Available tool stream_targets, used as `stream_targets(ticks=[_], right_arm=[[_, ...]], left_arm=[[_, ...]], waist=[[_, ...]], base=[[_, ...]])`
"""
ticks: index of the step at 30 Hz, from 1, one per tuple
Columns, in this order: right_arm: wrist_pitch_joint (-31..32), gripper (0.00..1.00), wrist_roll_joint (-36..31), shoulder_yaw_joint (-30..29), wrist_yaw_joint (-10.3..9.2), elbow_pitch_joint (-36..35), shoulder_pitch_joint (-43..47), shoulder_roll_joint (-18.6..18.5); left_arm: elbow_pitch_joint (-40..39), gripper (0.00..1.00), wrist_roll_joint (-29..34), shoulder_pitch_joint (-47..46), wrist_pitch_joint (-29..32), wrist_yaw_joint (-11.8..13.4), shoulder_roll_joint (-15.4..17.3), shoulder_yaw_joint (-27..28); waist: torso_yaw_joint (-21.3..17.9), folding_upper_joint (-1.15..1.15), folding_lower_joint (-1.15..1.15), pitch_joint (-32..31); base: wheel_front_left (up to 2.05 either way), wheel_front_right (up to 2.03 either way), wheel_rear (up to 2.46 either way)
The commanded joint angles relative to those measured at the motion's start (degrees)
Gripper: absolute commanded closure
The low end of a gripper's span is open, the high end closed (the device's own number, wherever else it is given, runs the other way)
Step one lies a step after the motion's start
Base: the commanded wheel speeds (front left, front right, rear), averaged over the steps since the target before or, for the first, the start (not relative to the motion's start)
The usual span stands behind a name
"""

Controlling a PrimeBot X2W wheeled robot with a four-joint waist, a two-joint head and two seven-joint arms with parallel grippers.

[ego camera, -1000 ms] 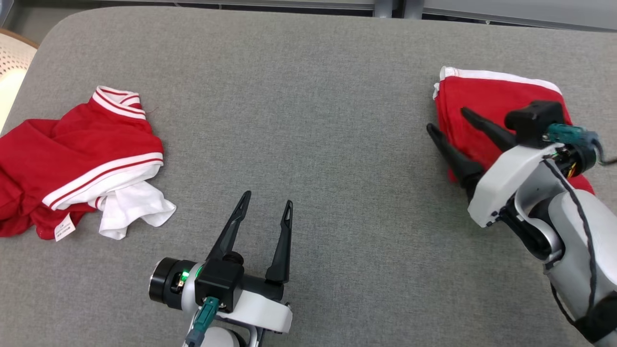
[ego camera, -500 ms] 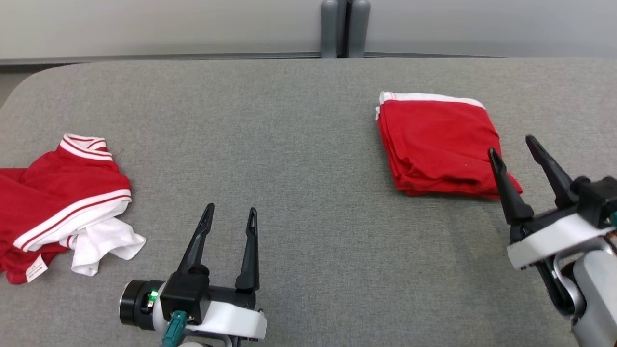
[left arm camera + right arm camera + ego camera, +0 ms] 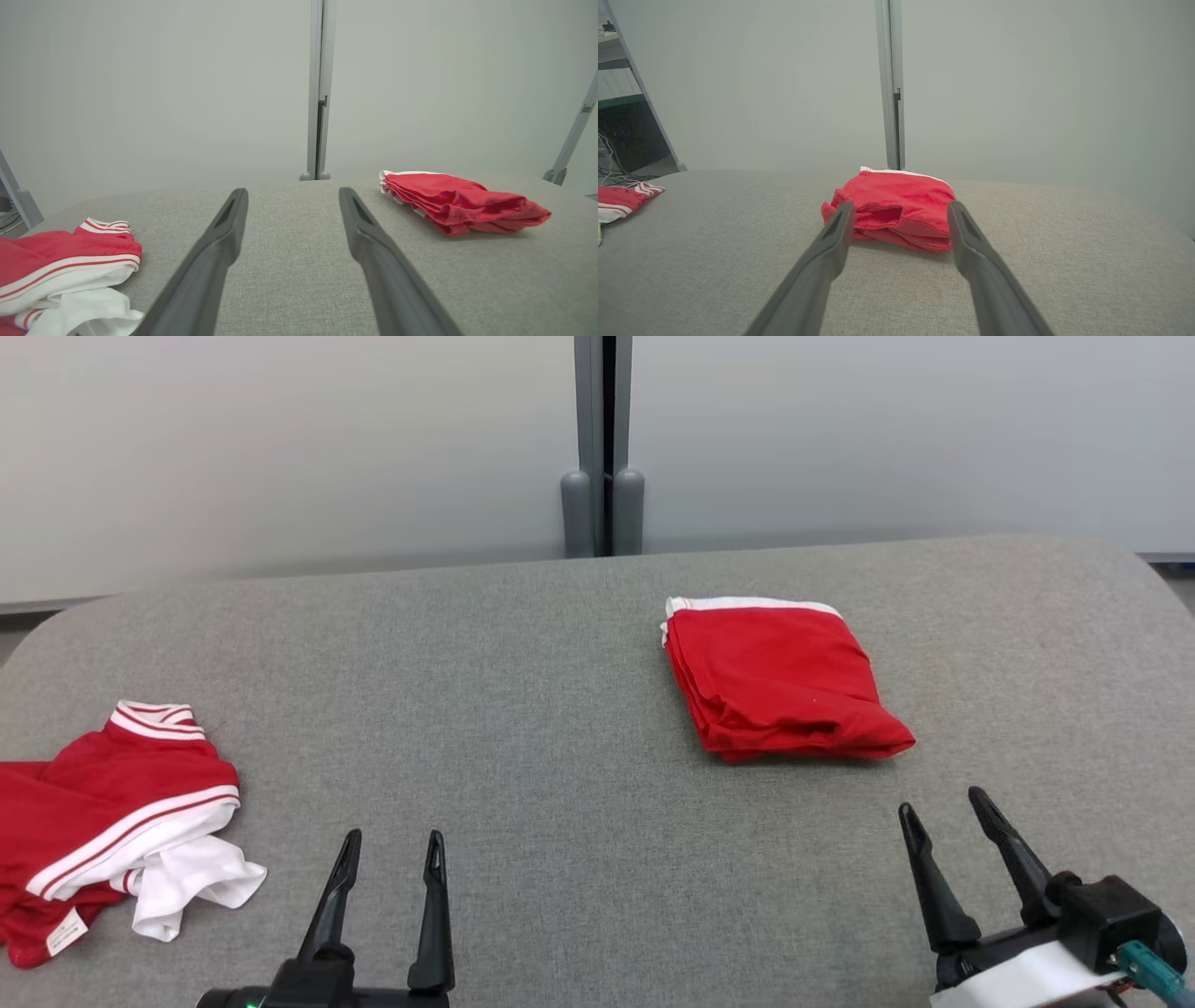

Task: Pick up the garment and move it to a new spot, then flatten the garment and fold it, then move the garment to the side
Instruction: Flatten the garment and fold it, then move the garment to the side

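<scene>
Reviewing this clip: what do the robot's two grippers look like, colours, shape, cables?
The left gripper and right gripper each have two long, tapering black fingers with a narrow slot near the tip, rising from a black block. Behind the right gripper's block sit a white housing and a teal cable connector. A small green light glows at the left gripper's base.
</scene>
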Motion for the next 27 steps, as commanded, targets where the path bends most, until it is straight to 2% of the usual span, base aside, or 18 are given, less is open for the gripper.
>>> stream_targets(ticks=[1,9,27], right_arm=[[-0.3,0.00,-0.5,-0.1,-0.13,-0.5,0.6,0.2],[-0.3,0.00,-1.6,0.0,-0.13,-1.3,3.7,1.6],[-0.3,0.00,-1.8,-0.3,-0.13,-0.9,4.5,1.4]], left_arm=[[-0.4,0.00,0.4,0.8,-0.1,-0.2,0.2,0.5],[-1.0,0.00,0.7,4.1,-0.1,-0.3,0.2,1.1],[0.7,0.00,1.0,4.0,-0.1,-0.5,0.2,0.1]], waist=[[-0.6,-0.01,0.00,-1.7],[-0.5,-0.01,0.00,-3.7],[-0.1,-0.01,0.00,-4.3]], base=[[0.00,0.00,0.00],[0.00,0.00,0.00],[0.00,0.00,0.00]])
